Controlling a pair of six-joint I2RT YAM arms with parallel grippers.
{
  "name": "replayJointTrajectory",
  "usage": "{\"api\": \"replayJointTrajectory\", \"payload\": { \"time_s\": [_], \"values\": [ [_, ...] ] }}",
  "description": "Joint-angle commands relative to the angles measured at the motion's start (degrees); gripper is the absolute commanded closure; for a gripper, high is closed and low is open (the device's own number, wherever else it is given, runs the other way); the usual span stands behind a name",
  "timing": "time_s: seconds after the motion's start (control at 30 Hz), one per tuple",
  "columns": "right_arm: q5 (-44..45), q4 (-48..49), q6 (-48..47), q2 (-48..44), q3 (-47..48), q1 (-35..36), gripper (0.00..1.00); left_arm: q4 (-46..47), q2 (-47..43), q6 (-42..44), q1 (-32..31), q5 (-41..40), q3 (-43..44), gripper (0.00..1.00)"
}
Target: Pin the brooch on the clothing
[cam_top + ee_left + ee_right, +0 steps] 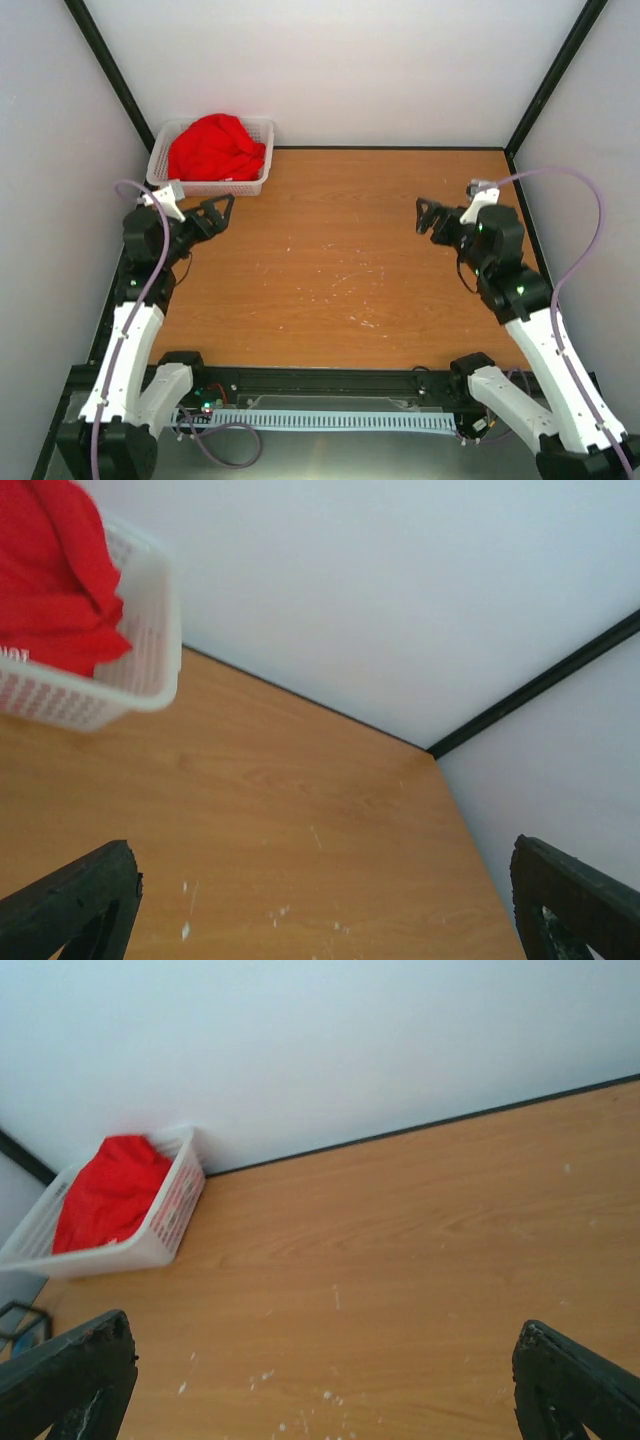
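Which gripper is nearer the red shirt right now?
Left. The left gripper hovers just in front of the white basket holding the red shirt at the far-left corner; the right gripper sits across the table on the right side, well away.

The red T-shirt lies crumpled inside the white mesh basket. The basket sits on the wooden table at the far left, against the white wall. The right gripper has its dark fingertips in the lower corners, spread wide apart.
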Motion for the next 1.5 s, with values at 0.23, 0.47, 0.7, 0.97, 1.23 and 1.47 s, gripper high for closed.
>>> {"api": "replayJointTrajectory", "payload": {
  "time_s": [0.23, 0.47, 0.7, 0.97, 1.23, 1.47],
  "values": [
    [1.99, -13.55, -3.07, 16.52, 22.81, -4.77, 0.0, -6.46, 13.37, 8.4, -1.89, -9.02, 20.79, 0.0],
    [0.44, -16.41, -6.29, 18.8, 26.23, -5.74, 0.0, -12.3, 20.51, 9.25, -2.33, -12.91, 29.2, 0.0],
    [-0.8, -18.64, -8.73, 19.37, 27.3, -6.01, 0.0, -21.9, 35.46, 8.69, -1.92, -15.61, 44.82, 0.0],
    [0.6, -20.13, -10.78, 18.13, 27.06, -6.2, 0.0, -31.27, 58.77, 4.73, 4.02, -16.88, 70.62, 0.0],
    [1.53, -20.11, -10.63, 18.03, 23.85, -6.27, 0.0, -32.19, 82.7, 7.81, 4.54, -24.21, 92.84, 0.0],
    [2.37, -19.81, -11.56, 21.88, 25.9, -6.31, 0.0, -25.95, 92.51, 10.12, 4.54, -26.3, 91.68, 0.0]
  ]
}}
